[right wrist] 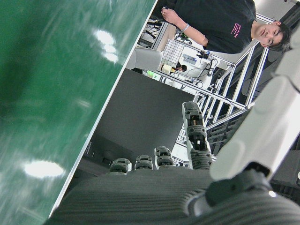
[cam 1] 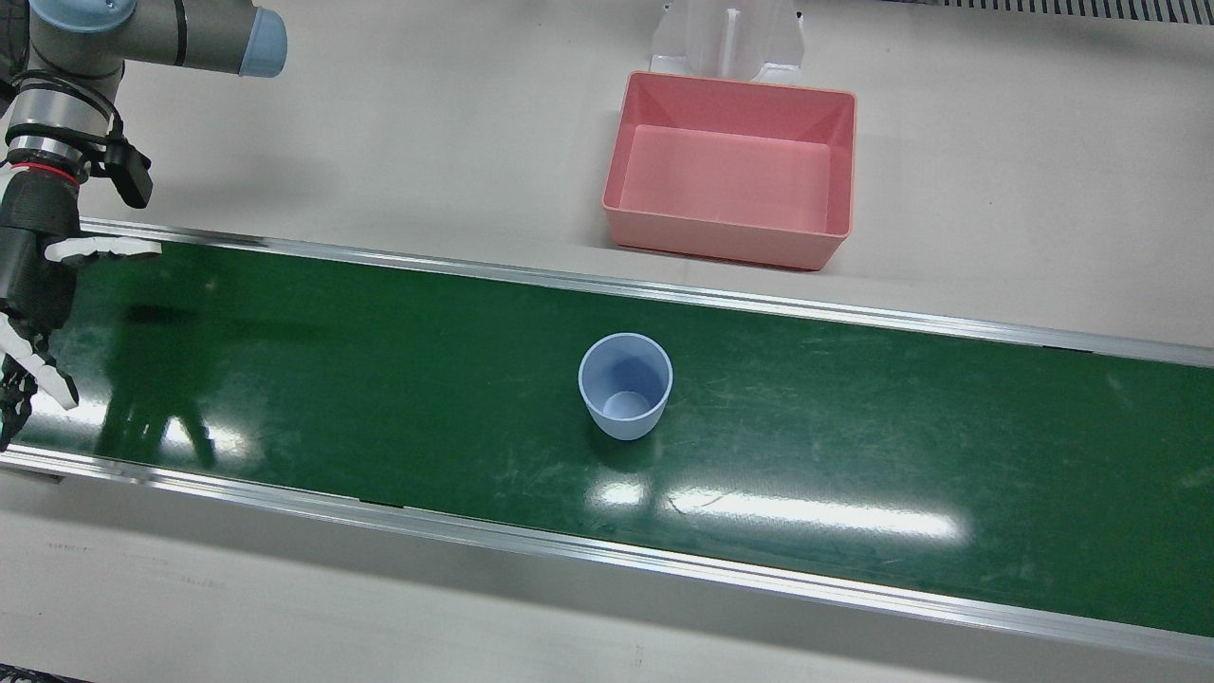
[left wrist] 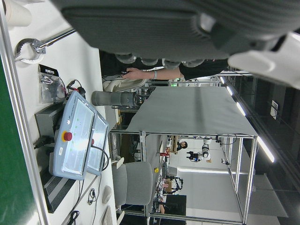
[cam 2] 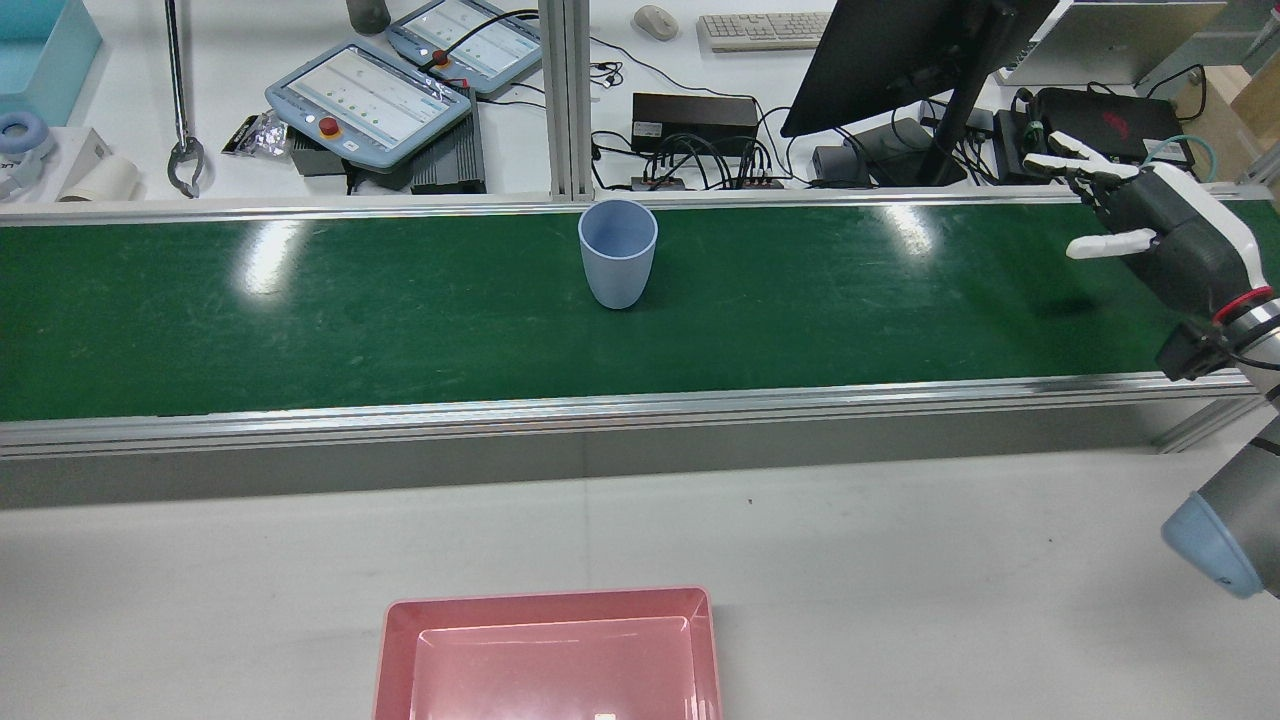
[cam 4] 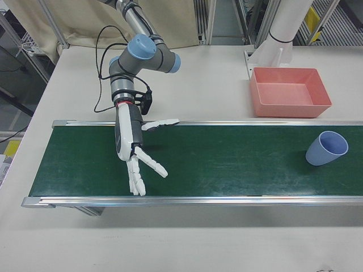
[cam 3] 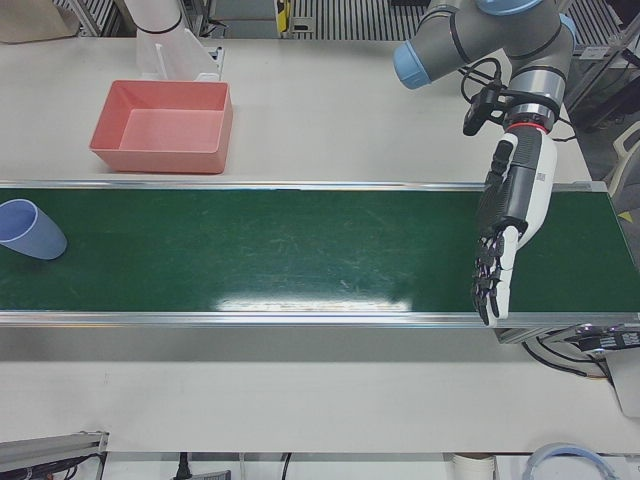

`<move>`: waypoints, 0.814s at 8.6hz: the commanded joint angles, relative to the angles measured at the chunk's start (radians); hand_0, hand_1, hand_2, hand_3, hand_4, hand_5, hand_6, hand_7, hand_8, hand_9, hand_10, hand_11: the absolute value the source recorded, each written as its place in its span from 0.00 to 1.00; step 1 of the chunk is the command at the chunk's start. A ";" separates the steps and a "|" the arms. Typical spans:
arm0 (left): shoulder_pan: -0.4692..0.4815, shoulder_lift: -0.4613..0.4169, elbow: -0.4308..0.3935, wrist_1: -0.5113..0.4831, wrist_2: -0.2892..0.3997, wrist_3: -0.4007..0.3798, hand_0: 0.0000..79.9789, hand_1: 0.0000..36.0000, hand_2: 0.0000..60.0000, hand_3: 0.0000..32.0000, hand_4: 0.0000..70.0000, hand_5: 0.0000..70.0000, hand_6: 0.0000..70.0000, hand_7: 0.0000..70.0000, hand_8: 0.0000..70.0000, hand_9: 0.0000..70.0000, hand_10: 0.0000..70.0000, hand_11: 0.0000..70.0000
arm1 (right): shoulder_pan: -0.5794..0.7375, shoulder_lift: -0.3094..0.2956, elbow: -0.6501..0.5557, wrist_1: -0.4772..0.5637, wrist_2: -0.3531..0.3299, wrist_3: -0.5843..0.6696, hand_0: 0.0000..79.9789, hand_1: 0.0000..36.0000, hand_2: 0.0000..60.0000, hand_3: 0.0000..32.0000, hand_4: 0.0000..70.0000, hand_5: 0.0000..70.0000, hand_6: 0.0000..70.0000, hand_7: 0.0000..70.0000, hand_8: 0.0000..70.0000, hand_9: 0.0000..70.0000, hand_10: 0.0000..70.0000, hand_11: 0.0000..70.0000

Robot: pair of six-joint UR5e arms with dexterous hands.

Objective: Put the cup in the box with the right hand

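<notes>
A light blue cup (cam 1: 625, 384) stands upright and empty on the green conveyor belt (cam 1: 901, 427); it also shows in the rear view (cam 2: 617, 255) and the right-front view (cam 4: 326, 148). The pink box (cam 1: 730, 237) sits empty on the white table behind the belt, close to the arms' pedestals. My right hand (cam 1: 38, 285) hovers over the belt's far end, fingers spread, open and empty, well away from the cup (cam 4: 133, 147). My left hand (cam 3: 505, 225) is over the opposite end of the belt, fingers stretched out, open and empty.
A white pedestal (cam 1: 730, 38) stands right behind the box. Beyond the belt's far rail lie teach pendants (cam 2: 370, 95), a monitor (cam 2: 900, 50) and cables. Aluminium rails (cam 1: 664, 560) edge the belt on both sides.
</notes>
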 commanded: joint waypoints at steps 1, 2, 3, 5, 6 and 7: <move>0.000 0.000 0.000 0.000 0.000 0.000 0.00 0.00 0.00 0.00 0.00 0.00 0.00 0.00 0.00 0.00 0.00 0.00 | -0.011 0.002 -0.004 0.000 0.000 0.000 0.53 0.21 0.18 0.00 0.16 0.04 0.05 0.15 0.02 0.07 0.03 0.06; 0.000 0.000 0.000 0.000 0.000 0.000 0.00 0.00 0.00 0.00 0.00 0.00 0.00 0.00 0.00 0.00 0.00 0.00 | -0.011 0.002 -0.003 0.001 0.002 0.002 0.52 0.18 0.13 0.00 0.15 0.04 0.05 0.14 0.02 0.08 0.03 0.06; 0.000 0.000 0.000 0.000 0.000 0.000 0.00 0.00 0.00 0.00 0.00 0.00 0.00 0.00 0.00 0.00 0.00 0.00 | -0.011 0.002 -0.003 0.006 0.002 0.003 0.53 0.16 0.10 0.00 0.15 0.04 0.05 0.13 0.02 0.07 0.03 0.06; 0.000 0.000 0.000 0.000 0.000 0.000 0.00 0.00 0.00 0.00 0.00 0.00 0.00 0.00 0.00 0.00 0.00 0.00 | -0.011 0.001 -0.003 0.015 0.000 0.000 0.57 0.18 0.06 0.00 0.18 0.04 0.05 0.13 0.02 0.07 0.02 0.05; 0.000 0.000 0.000 0.000 0.000 0.000 0.00 0.00 0.00 0.00 0.00 0.00 0.00 0.00 0.00 0.00 0.00 0.00 | -0.011 0.001 -0.003 0.015 0.000 0.000 0.57 0.21 0.06 0.00 0.17 0.05 0.04 0.13 0.01 0.06 0.03 0.05; 0.000 0.000 0.000 0.000 0.000 0.000 0.00 0.00 0.00 0.00 0.00 0.00 0.00 0.00 0.00 0.00 0.00 0.00 | -0.014 0.002 -0.003 0.015 0.000 -0.001 0.56 0.23 0.11 0.00 0.16 0.05 0.05 0.13 0.02 0.06 0.03 0.06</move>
